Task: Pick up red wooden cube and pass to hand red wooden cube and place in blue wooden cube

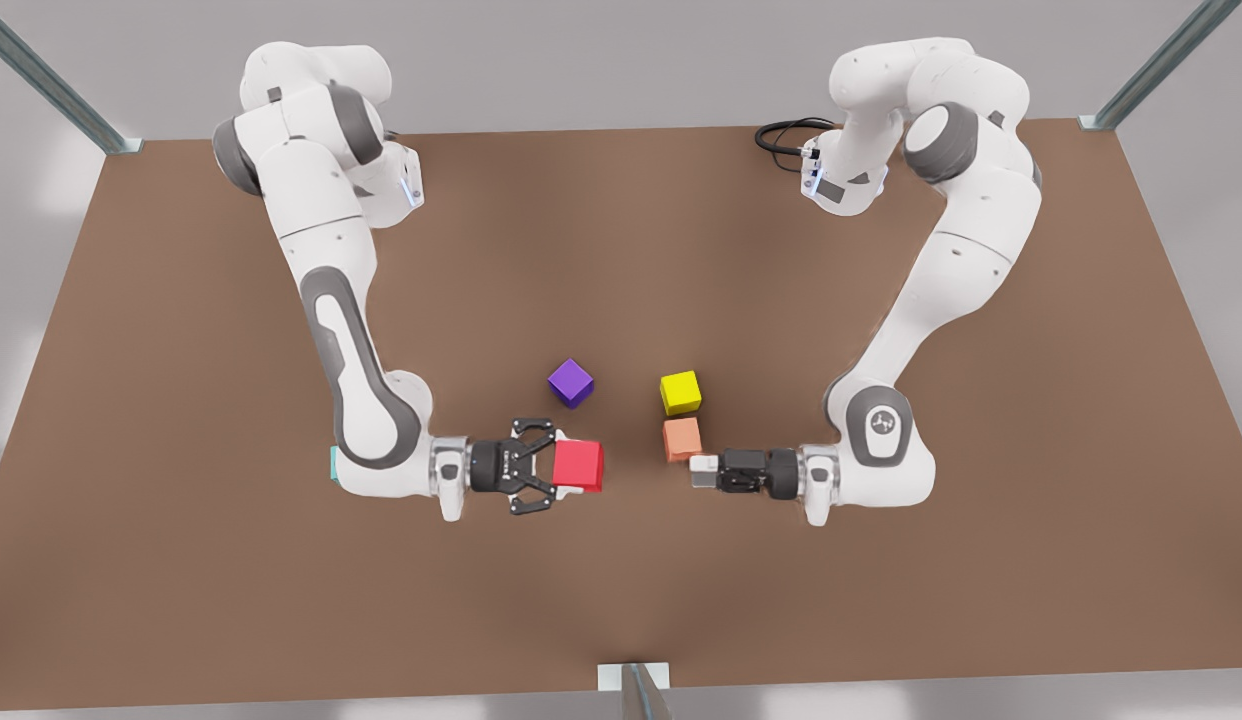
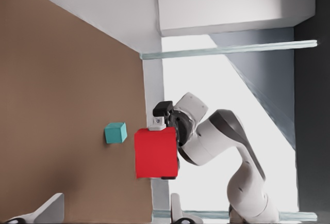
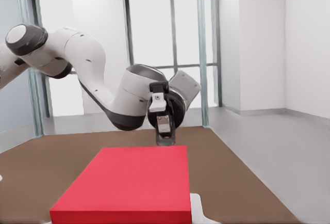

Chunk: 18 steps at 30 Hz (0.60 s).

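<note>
The right gripper (image 1: 559, 466), at the front view's left, is clamped on the small bright-red wooden cube (image 1: 579, 466), holding it level above the brown tabletop (image 1: 621, 250) and out toward the other arm. The left gripper (image 1: 701, 470) faces it with fingers (image 2: 47, 209) spread wide, seemingly to receive it. The small teal wooden cube (image 2: 115, 132) sits on the tabletop.

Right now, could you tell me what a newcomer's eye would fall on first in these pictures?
The red wooden cube stands out first, clamped in the right gripper at the front view's left. Facing it across a gap is the open left gripper, near the pale orange cube. The blue wooden cube sits on the table, half hidden behind the right arm in the front view.
</note>
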Motion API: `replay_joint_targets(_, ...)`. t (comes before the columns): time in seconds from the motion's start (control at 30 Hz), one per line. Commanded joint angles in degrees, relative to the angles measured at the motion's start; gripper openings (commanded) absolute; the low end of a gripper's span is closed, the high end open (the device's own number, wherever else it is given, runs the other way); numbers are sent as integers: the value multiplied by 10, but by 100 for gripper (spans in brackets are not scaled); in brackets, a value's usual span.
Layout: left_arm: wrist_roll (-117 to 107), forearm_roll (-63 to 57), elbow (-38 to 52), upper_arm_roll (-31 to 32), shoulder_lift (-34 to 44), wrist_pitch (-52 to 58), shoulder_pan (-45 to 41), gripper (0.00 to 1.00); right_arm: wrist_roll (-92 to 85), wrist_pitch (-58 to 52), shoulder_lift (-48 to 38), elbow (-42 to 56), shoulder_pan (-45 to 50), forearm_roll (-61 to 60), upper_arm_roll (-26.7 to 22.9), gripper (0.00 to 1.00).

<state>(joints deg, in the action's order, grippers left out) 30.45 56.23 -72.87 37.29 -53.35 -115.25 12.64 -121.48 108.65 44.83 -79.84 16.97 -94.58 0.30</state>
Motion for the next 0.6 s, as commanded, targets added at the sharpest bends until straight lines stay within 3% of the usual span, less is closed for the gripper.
replay_joint_targets(0.0,-174,-393,6,16,82,183,68,100,21,-61,-5,0,-24,68,0,62)
replay_joint_targets(0.03,-280,-608,6,19,137,242,61,100,47,-71,-9,2,-42,115,-2,62)
replay_joint_targets(0.07,-286,-637,28,32,140,301,86,100,79,-81,-14,3,-60,162,-4,62)
replay_joint_targets(0.1,-287,-748,48,35,167,342,97,100,146,-107,-22,4,-91,244,-4,62)
replay_joint_targets(0.2,-342,-857,52,37,199,410,52,100,312,-143,-48,26,-152,508,-5,62)
replay_joint_targets(0.23,-348,-809,16,-74,282,386,-17,100,342,-159,-53,31,-161,564,-17,62)
replay_joint_targets(0.27,-306,-588,-118,-351,411,289,-179,100,352,-183,-57,43,-161,605,-42,62)
replay_joint_targets(0.4,-344,-634,-105,-325,403,339,-191,100,446,-215,-94,37,-160,761,-77,62)
replay_joint_targets(0.57,-341,-616,-105,-301,385,377,-196,100,513,-205,-132,-10,-149,848,-90,62)
